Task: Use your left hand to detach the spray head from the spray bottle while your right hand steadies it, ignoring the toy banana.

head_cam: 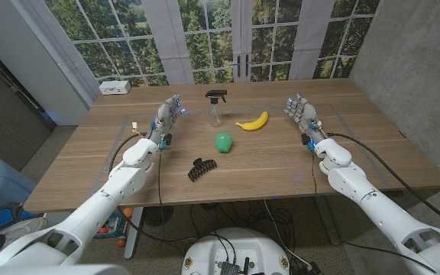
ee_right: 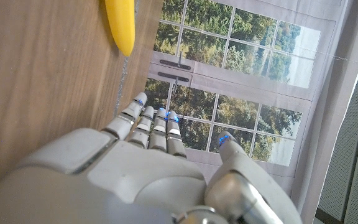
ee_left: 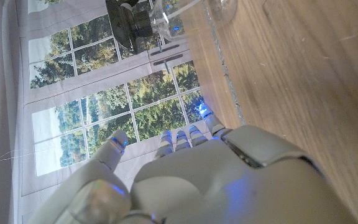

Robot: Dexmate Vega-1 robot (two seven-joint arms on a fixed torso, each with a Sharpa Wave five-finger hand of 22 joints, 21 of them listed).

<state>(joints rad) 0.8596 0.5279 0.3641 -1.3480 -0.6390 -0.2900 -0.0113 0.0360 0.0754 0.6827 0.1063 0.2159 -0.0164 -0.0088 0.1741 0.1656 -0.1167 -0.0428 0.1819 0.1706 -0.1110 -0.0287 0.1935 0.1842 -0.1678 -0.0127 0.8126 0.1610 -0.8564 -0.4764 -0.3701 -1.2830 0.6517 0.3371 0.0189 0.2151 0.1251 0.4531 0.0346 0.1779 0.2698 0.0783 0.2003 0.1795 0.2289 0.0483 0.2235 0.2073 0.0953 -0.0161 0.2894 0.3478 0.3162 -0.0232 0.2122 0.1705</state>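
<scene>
The small clear plastic spray bottle stands upright on the wooden tabletop, near the far middle. Its black spray head is still on top. Your left hand waits just to the left of the bottle, apart from it. It holds nothing and its fingers point forward and are spread. Your right hand is on the other side, well apart from the bottle, and it too holds nothing. The yellow toy banana lies between the bottle and your right hand, so I think you must reach past it. Your left hand is nearer. The bottle stands tall, so come at the head from the side.
</scene>
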